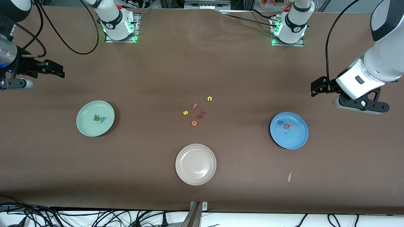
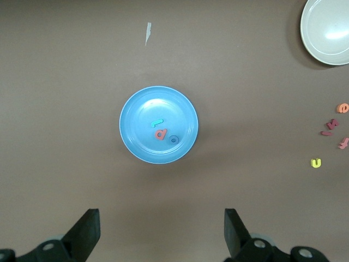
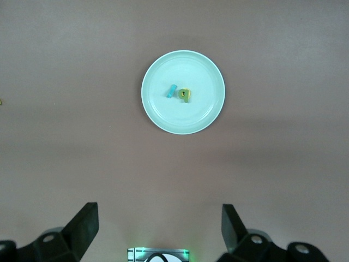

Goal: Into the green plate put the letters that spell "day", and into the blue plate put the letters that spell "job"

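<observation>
The green plate (image 1: pixel 88 126) (image 3: pixel 163 112) lies toward the right arm's end. It holds a teal "y" (image 3: pixel 172 90) and a dark green "d" (image 1: pixel 96 118) resting on a yellow "a". The blue plate (image 1: pixel 296 138) (image 2: pixel 139 117) lies toward the left arm's end. In it are a teal "j" (image 2: pixel 157 122), a red "b" (image 2: pixel 160 134) and a blue "o" (image 2: pixel 174 140). My left gripper (image 1: pixel 315 87) (image 2: pixel 162 229) hangs open and empty over bare table near the blue plate. Near the green plate, my right gripper (image 1: pixel 58 71) (image 3: pixel 159 226) also hangs open and empty.
A beige plate (image 1: pixel 195 176) sits empty near the front edge at mid-table. Loose letters lie in the middle: a yellow "n" (image 1: pixel 210 99), a pink "f" (image 1: pixel 195 106), a yellow "s" (image 1: pixel 185 112), an orange "e" (image 1: pixel 194 123) and dark red pieces (image 1: pixel 202 114). A paper scrap (image 1: pixel 289 176) lies nearer the camera than the blue plate.
</observation>
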`<action>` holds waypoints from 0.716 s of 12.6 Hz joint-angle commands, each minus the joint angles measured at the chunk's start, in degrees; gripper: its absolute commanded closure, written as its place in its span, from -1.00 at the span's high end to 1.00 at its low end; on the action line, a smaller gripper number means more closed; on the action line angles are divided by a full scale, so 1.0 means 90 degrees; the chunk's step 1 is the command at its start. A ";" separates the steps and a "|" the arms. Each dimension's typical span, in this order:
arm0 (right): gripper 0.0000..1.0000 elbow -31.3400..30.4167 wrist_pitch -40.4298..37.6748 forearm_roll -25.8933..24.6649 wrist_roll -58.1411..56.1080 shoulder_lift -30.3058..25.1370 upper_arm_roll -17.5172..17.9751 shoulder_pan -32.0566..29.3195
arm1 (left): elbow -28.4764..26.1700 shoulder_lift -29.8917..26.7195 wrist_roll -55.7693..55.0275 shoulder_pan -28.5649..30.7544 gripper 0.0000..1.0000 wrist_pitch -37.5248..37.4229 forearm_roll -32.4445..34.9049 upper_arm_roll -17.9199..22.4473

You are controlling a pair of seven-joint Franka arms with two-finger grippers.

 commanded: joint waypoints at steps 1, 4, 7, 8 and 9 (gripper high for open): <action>1.00 0.0080 -0.0057 0.0039 0.0064 -0.0033 0.0002 -0.0009 | -0.0168 -0.0227 0.0068 -0.0301 1.00 -0.0024 -0.0133 0.0255; 1.00 0.0110 -0.0115 0.0039 0.0064 -0.0053 0.0012 -0.0009 | -0.0207 -0.0451 0.0009 -0.1609 1.00 0.0035 -0.0240 0.1757; 1.00 0.0110 -0.0183 0.0039 0.0064 -0.0053 0.0109 -0.0009 | -0.0566 -0.0880 0.0009 -0.1759 1.00 0.0045 -0.0240 0.1965; 1.00 0.0110 -0.0174 0.0039 0.0074 -0.0053 0.0139 -0.0009 | -0.0830 -0.1143 0.0028 -0.1913 1.00 0.0055 -0.0327 0.2227; 1.00 0.0110 -0.0145 0.0039 0.0074 -0.0043 0.0149 0.0001 | -0.1239 -0.1455 0.0067 -0.2311 1.00 0.0258 -0.0599 0.2761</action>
